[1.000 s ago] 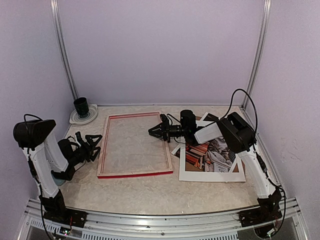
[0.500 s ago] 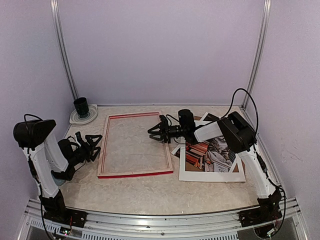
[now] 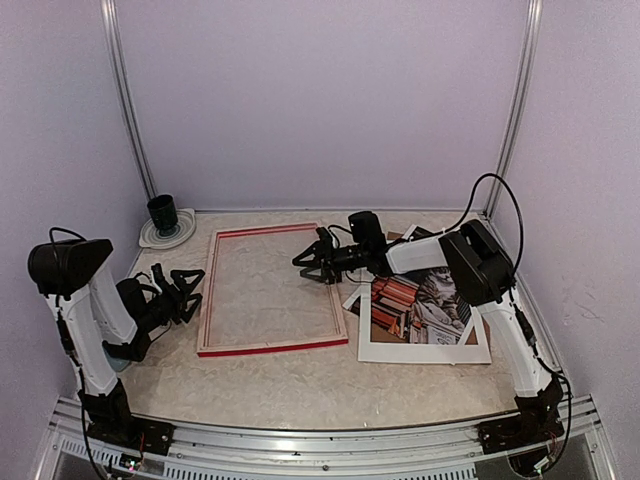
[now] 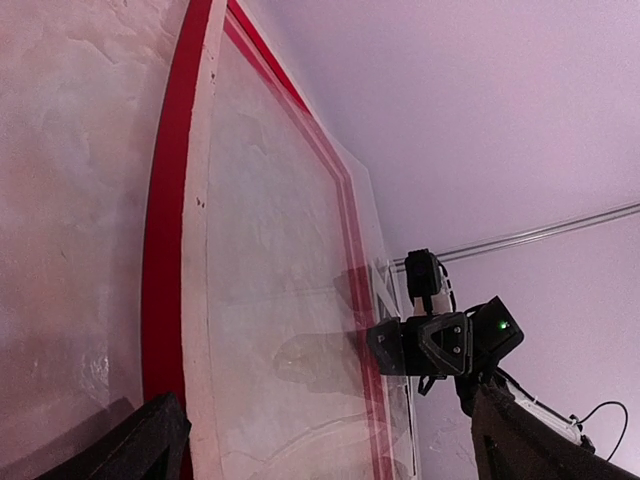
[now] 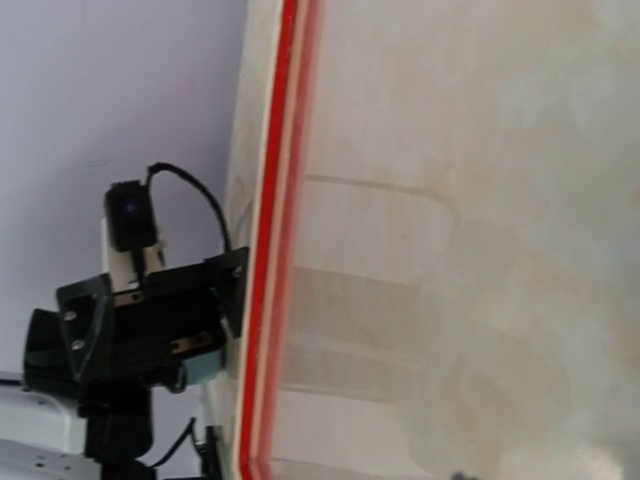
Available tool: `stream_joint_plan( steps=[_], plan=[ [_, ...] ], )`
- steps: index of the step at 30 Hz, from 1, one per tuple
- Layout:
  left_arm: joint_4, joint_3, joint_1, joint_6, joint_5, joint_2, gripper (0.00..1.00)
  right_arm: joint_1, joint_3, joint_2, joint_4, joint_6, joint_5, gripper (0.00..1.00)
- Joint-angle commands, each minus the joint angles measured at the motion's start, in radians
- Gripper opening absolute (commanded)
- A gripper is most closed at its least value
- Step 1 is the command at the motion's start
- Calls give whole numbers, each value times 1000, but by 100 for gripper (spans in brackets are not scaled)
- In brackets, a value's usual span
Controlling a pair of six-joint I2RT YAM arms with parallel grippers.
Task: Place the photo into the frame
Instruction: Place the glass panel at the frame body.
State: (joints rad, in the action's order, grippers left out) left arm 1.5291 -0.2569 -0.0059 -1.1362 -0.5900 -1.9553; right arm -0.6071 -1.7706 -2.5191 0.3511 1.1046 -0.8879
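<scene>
The frame [image 3: 270, 290] lies flat at mid-table, its red rim also running through the left wrist view [image 4: 165, 250] and the right wrist view [image 5: 270, 250]. The photo [image 3: 415, 305], a cat among books, lies to its right under a white mat board [image 3: 420, 350]. My right gripper [image 3: 308, 264] hovers over the frame's right rail near the far corner, jaws apart and holding nothing; the left wrist view shows it too [image 4: 425, 345]. My left gripper [image 3: 185, 288] stands open just left of the frame, with a dark finger at each side of its own view [image 4: 330, 450].
A dark cup on a white dish [image 3: 163, 217] stands at the back left corner. More flat boards [image 3: 415, 236] poke out behind the photo. Walls close in the table on three sides, and the left arm [image 5: 130, 320] shows beyond the frame.
My right gripper's jaws have spread apart and the gripper has shifted slightly left and toward the back over the frame's right rail. The left arm has not moved.
</scene>
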Motion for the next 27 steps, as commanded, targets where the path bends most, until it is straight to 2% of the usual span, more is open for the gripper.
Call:
stream_joint_plan(
  steps=[1,8,27],
  plan=[
    [-5,15,-1,-11,-20,-30,99,-14,-52,42,-171,-116,72,56],
    [0,15,-1,-14,-21,-32,99,-17,-81,51,-281,-171,121,61],
    [9,19,-1,-21,-24,-32,99,-32,-146,101,-543,-332,308,65]
  ],
)
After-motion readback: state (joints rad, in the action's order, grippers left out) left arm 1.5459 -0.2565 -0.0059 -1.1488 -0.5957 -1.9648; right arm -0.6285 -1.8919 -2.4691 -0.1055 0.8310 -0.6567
